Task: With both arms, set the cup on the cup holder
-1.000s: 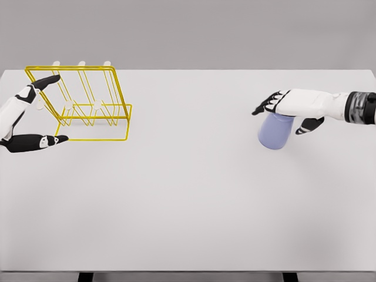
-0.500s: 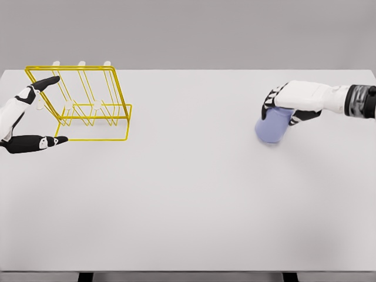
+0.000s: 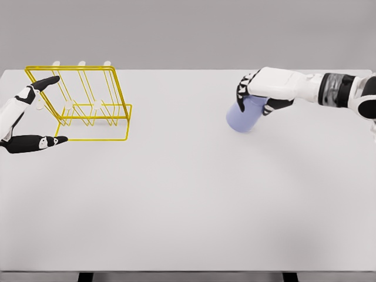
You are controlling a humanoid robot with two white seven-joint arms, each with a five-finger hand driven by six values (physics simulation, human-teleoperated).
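A pale blue cup (image 3: pixel 243 116) hangs tilted above the white table (image 3: pixel 188 200), right of the middle. My right hand (image 3: pixel 256 94) is shut on its upper end, with dark fingers curled over it. The yellow wire cup holder (image 3: pixel 88 103) with several white pegs stands at the table's far left. My left hand (image 3: pixel 32 111) is open just left of the holder, one finger near the top rail and another near the base, touching neither that I can see.
The table's far edge runs behind the holder and the right arm. A grey wall fills the background. Two dark table legs show at the bottom edge.
My right hand closed on the cup, lifted it and carried it left, tilting it. The left hand and the holder stayed still.
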